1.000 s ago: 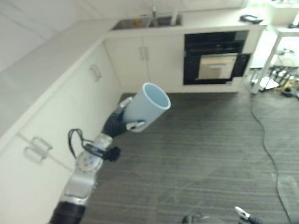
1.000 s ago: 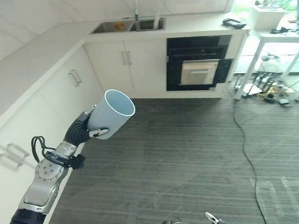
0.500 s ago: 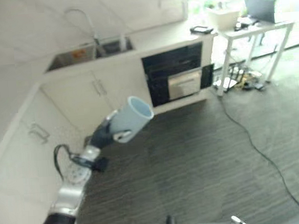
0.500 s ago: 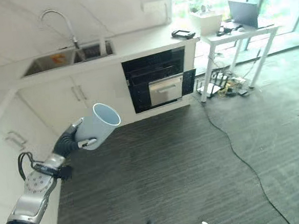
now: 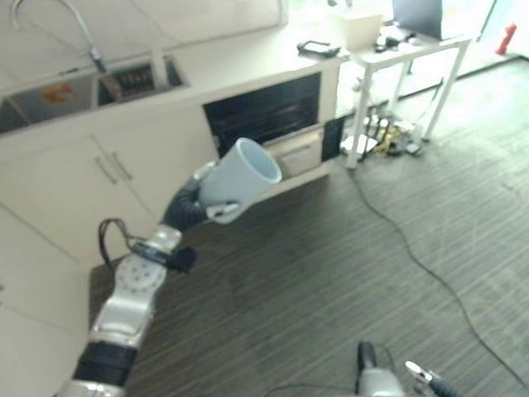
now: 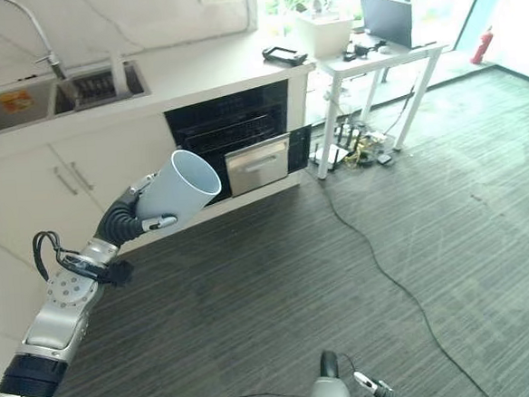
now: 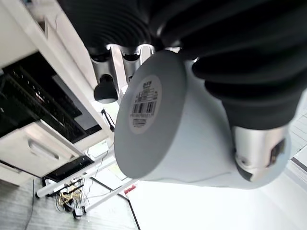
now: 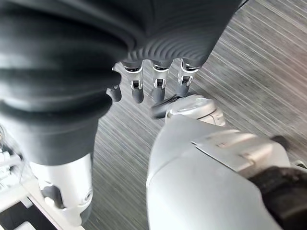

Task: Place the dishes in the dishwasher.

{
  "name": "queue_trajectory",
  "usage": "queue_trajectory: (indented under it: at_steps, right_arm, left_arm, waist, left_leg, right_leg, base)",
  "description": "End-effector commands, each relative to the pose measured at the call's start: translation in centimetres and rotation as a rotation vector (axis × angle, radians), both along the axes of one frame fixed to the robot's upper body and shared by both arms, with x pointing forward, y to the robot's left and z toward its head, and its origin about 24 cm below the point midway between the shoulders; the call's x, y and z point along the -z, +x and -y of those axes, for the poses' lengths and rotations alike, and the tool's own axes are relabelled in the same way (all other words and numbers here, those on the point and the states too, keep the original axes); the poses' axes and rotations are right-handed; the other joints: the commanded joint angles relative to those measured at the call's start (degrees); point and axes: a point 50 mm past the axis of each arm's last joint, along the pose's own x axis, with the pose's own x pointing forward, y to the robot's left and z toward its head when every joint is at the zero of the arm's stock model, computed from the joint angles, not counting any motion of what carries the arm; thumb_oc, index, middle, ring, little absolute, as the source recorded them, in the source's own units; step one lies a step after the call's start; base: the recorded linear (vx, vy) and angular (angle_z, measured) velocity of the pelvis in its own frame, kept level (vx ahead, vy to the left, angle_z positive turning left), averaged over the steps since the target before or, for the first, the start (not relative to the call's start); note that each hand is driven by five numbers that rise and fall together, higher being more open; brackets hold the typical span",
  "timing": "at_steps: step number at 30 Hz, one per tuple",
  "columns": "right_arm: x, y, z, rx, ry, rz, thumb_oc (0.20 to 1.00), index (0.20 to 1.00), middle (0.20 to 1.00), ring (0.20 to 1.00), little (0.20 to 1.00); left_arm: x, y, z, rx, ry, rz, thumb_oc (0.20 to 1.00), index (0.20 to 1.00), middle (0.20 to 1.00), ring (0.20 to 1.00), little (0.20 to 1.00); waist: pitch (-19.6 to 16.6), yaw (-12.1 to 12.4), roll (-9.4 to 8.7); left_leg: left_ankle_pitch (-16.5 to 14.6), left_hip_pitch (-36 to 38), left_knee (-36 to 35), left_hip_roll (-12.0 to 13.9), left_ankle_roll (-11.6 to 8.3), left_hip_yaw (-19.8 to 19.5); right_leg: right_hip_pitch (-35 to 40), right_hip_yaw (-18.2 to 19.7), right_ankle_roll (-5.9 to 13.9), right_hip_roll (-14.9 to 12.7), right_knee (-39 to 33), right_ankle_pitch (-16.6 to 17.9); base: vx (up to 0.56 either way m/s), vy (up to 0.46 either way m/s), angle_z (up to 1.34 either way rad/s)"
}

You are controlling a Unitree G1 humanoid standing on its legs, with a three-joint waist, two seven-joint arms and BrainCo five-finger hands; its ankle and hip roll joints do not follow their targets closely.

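Left hand (image 6: 131, 217) raised out ahead of me, fingers and thumb curled round a pale blue cup (image 6: 178, 189). I read it as a firm wrap: in the left wrist view the thumb (image 7: 259, 148) presses along the cup's side and the fingers (image 7: 108, 81) come round past its base. Cup lies tilted in the grasp, open mouth pointing up and away from the palm, base toward the wrist. A barcode label (image 7: 145, 100) sits on the underside.

Right hand (image 8: 153, 81) shows in its own wrist view, hanging low above the dark striped floor (image 6: 280, 288). Its fingers hang loosely curved, not clenched, with nothing between them; I log it as relaxed and empty.

Beyond the cup, past the fingertips of the left hand: the dishwasher (image 6: 232, 128) set under the white counter (image 6: 183, 72), its dark cavity showing racks, a steel-fronted panel (image 6: 257, 163) below it. White cabinet doors (image 6: 73, 180) stand beside it, on the arm's side.

Further off, on the counter above the cabinets, a sink (image 6: 53, 91) with an arched tap (image 6: 12, 25). Away to the other side of the dishwasher, a white table (image 6: 378, 63) carrying a laptop (image 6: 384, 17), with a tangle of cables (image 6: 357, 151) under it.
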Motion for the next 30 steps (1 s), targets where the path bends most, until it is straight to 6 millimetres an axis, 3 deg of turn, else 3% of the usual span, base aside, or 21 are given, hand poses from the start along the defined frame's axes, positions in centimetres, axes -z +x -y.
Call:
queue_trajectory:
  at_steps: [1,5,8,9,11,12,13,14,16,19,23,24,25,27,30]
  right_arm:
    - [-0.1,-0.3,0.7,0.044,-0.013,-0.028,1.0,1.0,1.0,1.0,1.0]
    - [-0.1,-0.7,0.8,0.033,-0.025,-0.03,1.0,1.0,1.0,1.0,1.0]
    - [-0.4,-0.2,1.6,0.064,-0.037,-0.007,1.0,1.0,1.0,1.0,1.0]
    - [-0.5,-0.2,1.9,0.063,-0.046,0.007,1.0,1.0,1.0,1.0,1.0]
    - [-0.6,-0.3,2.0,0.07,-0.053,0.012,1.0,1.0,1.0,1.0,1.0]
    - [-0.6,-0.3,2.3,0.067,-0.055,0.009,1.0,1.0,1.0,1.0,1.0]
    - [-0.6,-0.3,2.3,0.056,-0.057,-0.001,1.0,1.0,1.0,1.0,1.0]
    - [-0.6,-0.5,2.3,0.052,-0.057,-0.011,1.0,1.0,1.0,1.0,1.0]
    - [-0.6,-0.7,2.5,0.047,-0.058,-0.033,1.0,1.0,1.0,1.0,1.0]
    - [-0.5,-1.5,2.6,0.033,-0.066,-0.059,1.0,1.0,1.0,1.0,1.0]
    - [-0.5,-1.8,2.8,0.043,-0.095,-0.066,1.0,1.0,1.0,1.0,1.0]
    - [-0.7,-1.5,3.1,0.066,-0.103,-0.05,1.0,1.0,1.0,1.0,1.0]
    - [-0.7,-1.7,3.0,0.062,-0.096,-0.044,1.0,1.0,1.0,1.0,1.0]
    - [-0.6,-2.0,2.8,0.041,-0.096,-0.046,1.0,1.0,1.0,1.0,1.0]
    - [-0.3,-2.8,2.1,0.058,-0.074,-0.042,1.0,1.0,1.0,1.0,1.0]
  left_arm:
    - [-4.2,-0.7,0.9,0.049,-0.043,0.199,0.2,0.2,0.2,0.2,0.2]
    - [-3.8,-1.0,0.8,0.025,-0.076,0.195,0.2,0.2,0.2,0.2,0.2]
    - [-3.7,-1.0,1.3,0.049,-0.098,0.192,0.2,0.2,0.2,0.2,0.2]
    - [-3.8,-0.7,1.8,0.071,-0.103,0.189,0.2,0.2,0.2,0.2,0.2]
    - [-3.7,-0.5,2.1,0.081,-0.106,0.186,0.2,0.2,0.2,0.2,0.2]
    - [-3.5,-0.4,2.0,0.07,-0.111,0.184,0.2,0.2,0.2,0.2,0.2]
    - [-3.3,-0.4,1.8,0.057,-0.113,0.184,0.2,0.2,0.2,0.2,0.2]
    - [-3.2,-0.4,1.7,0.052,-0.115,0.183,0.2,0.2,0.2,0.2,0.2]
    - [-3.1,-0.6,1.9,0.053,-0.128,0.192,0.2,0.2,0.2,0.2,0.2]
    - [-2.7,-0.8,1.8,0.043,-0.142,0.197,0.2,0.2,0.2,0.2,0.2]
    - [-2.7,-0.1,1.9,0.057,-0.147,0.207,0.2,0.2,0.2,0.2,0.2]
    - [-3.1,0.5,2.2,0.067,-0.141,0.215,0.2,0.2,0.2,0.2,0.2]
    - [-3.4,0.7,2.2,0.068,-0.139,0.222,0.2,0.2,0.2,0.2,0.2]
    - [-3.7,0.8,2.0,0.064,-0.13,0.225,0.2,0.2,0.2,0.2,0.2]
    - [-4.0,1.3,2.4,0.083,-0.105,0.214,0.2,0.2,0.2,0.2,0.2]
  waist:
    - [-1.64,-0.06,2.34]
    - [-2.31,-0.93,2.9]
    - [-1.44,-1.44,2.85]
    - [-0.73,-1.82,2.5]
    - [-0.33,-2.04,2.47]
    - [0.01,-1.66,2.92]
    - [-0.06,-1.64,3.69]
    - [-0.14,-1.82,4.07]
    - [0.21,-1.1,5.11]
    - [0.59,-0.11,5.6]
    - [1.1,-0.76,5.75]
    - [1.66,-1.16,5.44]
    - [1.68,-0.9,4.65]
    - [1.56,-0.84,4.15]
    - [0.69,-0.35,3.17]
  left_leg:
    - [-3.71,-3.42,3.6,0.84,1.51,-7.05]
    - [-4.8,-1.63,7.81,5.08,-0.96,-6.01]
    - [1.97,-7.94,20.3,7.86,-2.85,-1.76]
    - [3.26,-11.32,25.24,8.64,-3.14,1.67]
    - [3.19,-12.88,26.55,8.25,-3.23,2.12]
    - [1.48,-13.54,23.85,5.36,-2.42,0.95]
    - [1.65,-12.86,18.24,4.62,-2.28,0.9]
    - [2.29,-12.03,14.23,5.23,-2.45,1.74]
    - [7.3,-11.46,3.99,6.22,-4.76,-0.86]
    - [11.91,-14.33,-0.73,8.39,-6.65,-2.27]
    - [11.62,-16.17,1.34,10.35,-6.56,0.78]
    - [10.12,-17.66,5.14,9.97,-6.15,1.93]
    - [8.19,-18.89,8.57,8.19,-4.84,1.32]
    - [6.54,-19.38,10.73,6.85,-3.38,1.11]
    - [4.08,-18.71,11.6,3.82,-0.09,0.88]
  right_leg:
    - [3.31,-1.75,-0.1,4.14,2.59,2.49]
    - [3.6,-2.77,-3.67,7.38,8.45,-3.84]
    - [7.16,-3.24,-6.65,9.15,8.47,-6.19]
    - [9.29,-4.59,-7.41,8.93,7.61,-6.59]
    - [10.44,-5.5,-7.47,8.81,6.96,-6.65]
    - [11.32,-5.56,-7.11,9.19,6.95,-7.38]
    - [11.68,-5.39,-6.85,10.0,7.21,-8.18]
    - [12.03,-5.5,-6.81,10.43,7.23,-8.67]
    - [14.16,-5.14,-6.77,11.42,6.18,-10.01]
    - [17.91,-3.87,-7.08,11.65,4.57,-11.98]
    - [18.8,-5.08,-6.19,9.11,6.79,-14.07]
    - [18.59,-5.96,-4.7,6.3,9.84,-14.72]
    - [19.41,-5.86,-3.47,4.23,10.36,-14.34]
    - [19.35,-5.46,-2.78,2.7,12.12,-13.96]
    - [18.73,-4.9,-2.37,0.12,18.74,-8.9]
  base:
    - [0.27,-0.436,0.3]
    - [0.23,-0.411,0.22]
    - [0.14,-0.332,0.1]
    - [0.1,-0.219,0.18]
    - [0.12,-0.089,0.59]
    - [0.2,0.018,0.55]
    - [0.25,0.058,0.26]
    - [0.29,0.129,-0.17]
    - [0.3,0.151,-0.12]
    - [0.36,0.21,-0.02]
    - [0.36,0.345,-0.08]
    - [0.4,0.45,0.14]
    - [0.5,0.555,0.14]
    - [0.32,0.334,0.26]
    - [0.32,0.314,0.32]
